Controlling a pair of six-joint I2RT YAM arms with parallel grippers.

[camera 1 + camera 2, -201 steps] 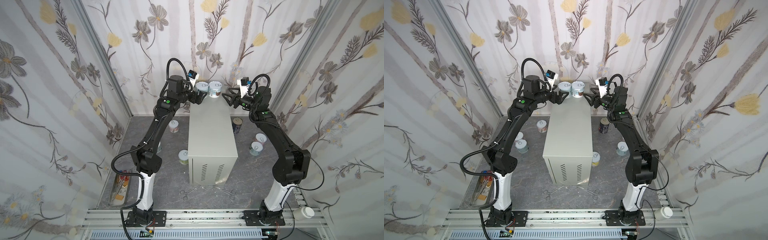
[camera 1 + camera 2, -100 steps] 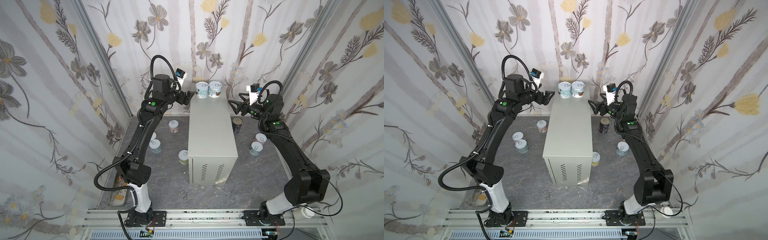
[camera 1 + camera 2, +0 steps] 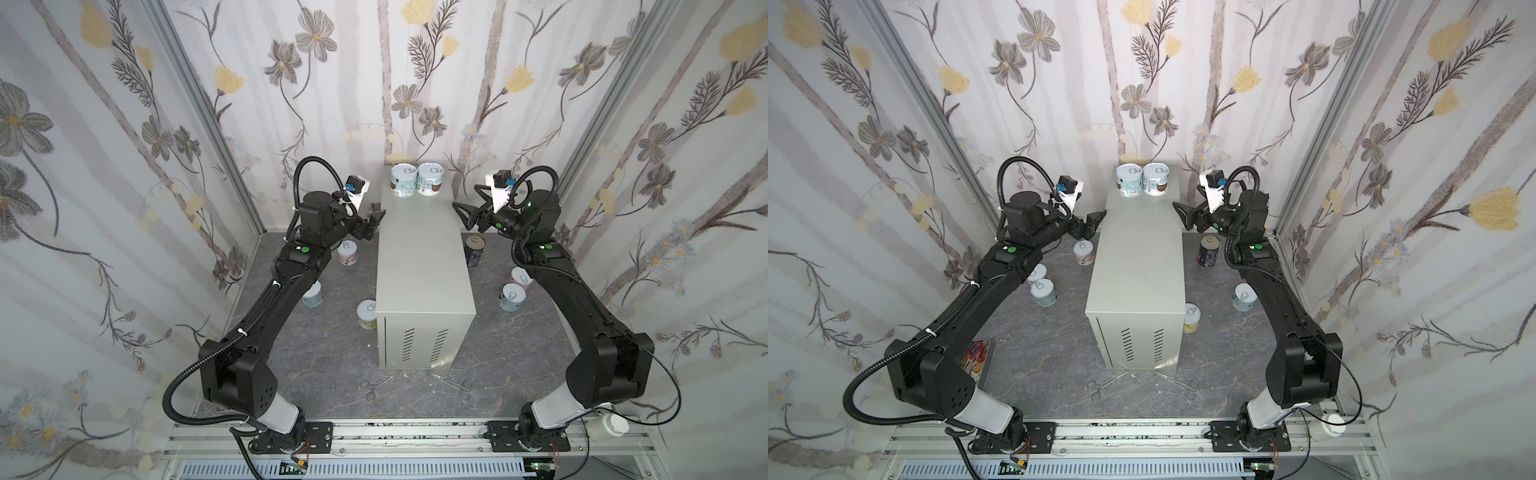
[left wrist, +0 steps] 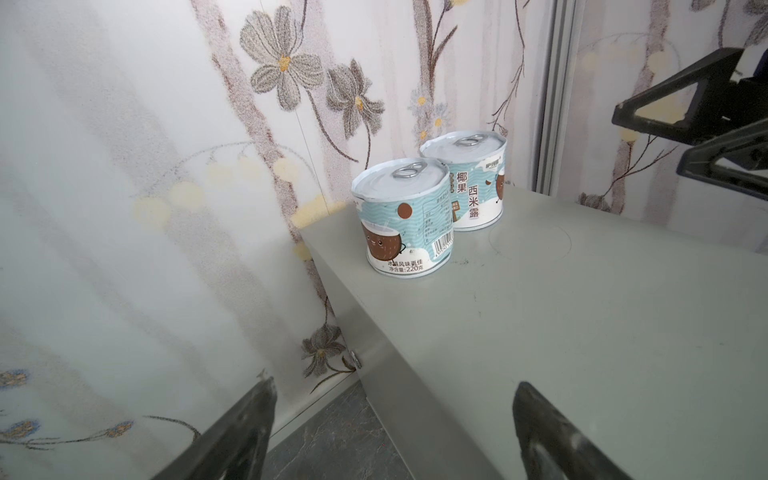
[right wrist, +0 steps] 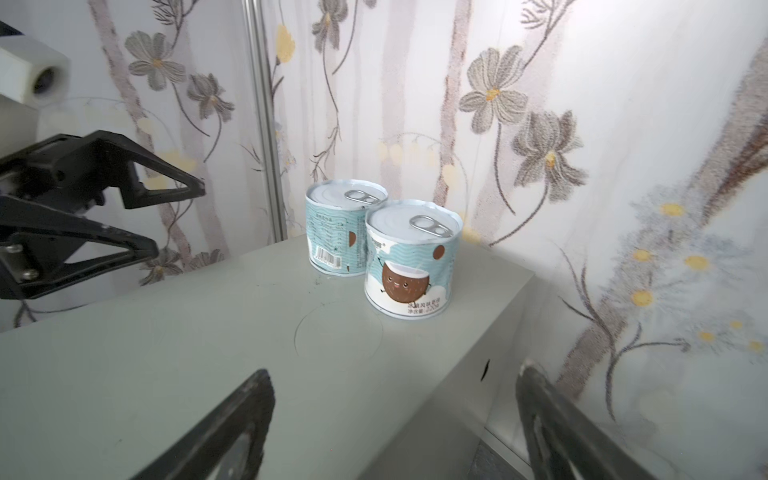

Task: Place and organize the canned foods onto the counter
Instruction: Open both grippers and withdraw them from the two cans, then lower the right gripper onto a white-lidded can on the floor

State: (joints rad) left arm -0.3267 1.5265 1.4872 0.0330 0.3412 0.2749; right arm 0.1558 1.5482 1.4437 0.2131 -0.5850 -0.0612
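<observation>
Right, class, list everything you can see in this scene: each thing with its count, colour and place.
counter: one, light grey, mid-floor.
teal cans: two, teal, side by side on the counter's far end.
floor cans: seven, pastel, on both sides of the counter.
tall can: one, dark blue, floor right of the counter.
scissor-like tools: two, silver, floor before the counter.
bottle: one, white, by the right arm's base.
tray of tools: one, silver, floor at left.
left gripper: black, open, beside the counter.
right gripper: black, open, opposite.
</observation>
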